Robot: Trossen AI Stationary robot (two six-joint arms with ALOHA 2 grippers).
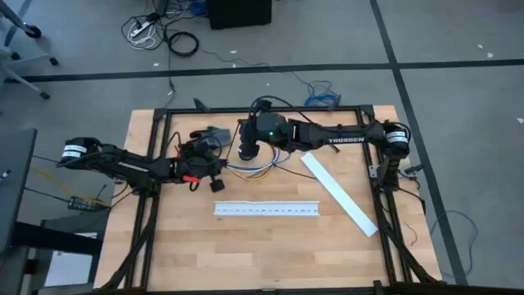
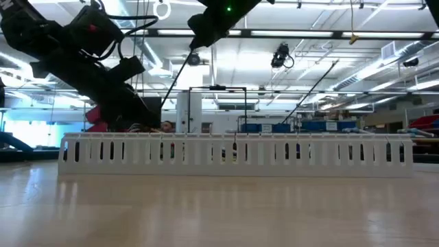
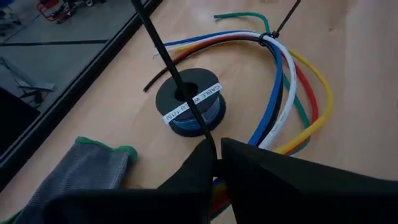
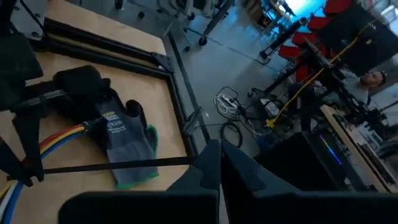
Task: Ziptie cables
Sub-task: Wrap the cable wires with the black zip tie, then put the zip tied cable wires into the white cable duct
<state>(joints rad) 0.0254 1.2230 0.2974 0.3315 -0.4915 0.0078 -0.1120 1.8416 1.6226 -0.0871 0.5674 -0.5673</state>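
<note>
The cables [image 3: 280, 93] are a bunch of white, blue, red, yellow, green and black wires curving over the table's middle [image 1: 260, 170]. A thin black tie [image 3: 267, 38] crosses them near one end. The ziptie [image 3: 171, 68], a long thin black strap, is stretched between my two grippers above the table and shows in the right wrist view too [image 4: 118, 165]. My left gripper [image 3: 217, 152] is shut on one end, just left of the cables [image 1: 211, 164]. My right gripper [image 4: 214, 155] is shut on the other end, above them [image 1: 246, 152]. My left gripper pinches the ziptie's end [image 3: 211, 144] between its two fingertips. The strap runs straight away from the fingers, clear of the table, passing above a black spool. My right gripper pinches the ziptie's other end [image 4: 198, 160] between its fingertips. From there the strap runs steeply down and straight toward my left gripper, lifted clear of the table.
A black spool with blue wire [image 3: 189, 102] lies beside the cables. A grey glove with a green cuff [image 4: 127, 149] lies toward the far edge. The white slotted channel [image 1: 266, 209] lies nearer the front, and a white flat strip [image 1: 338, 192] lies slanted at the right.
</note>
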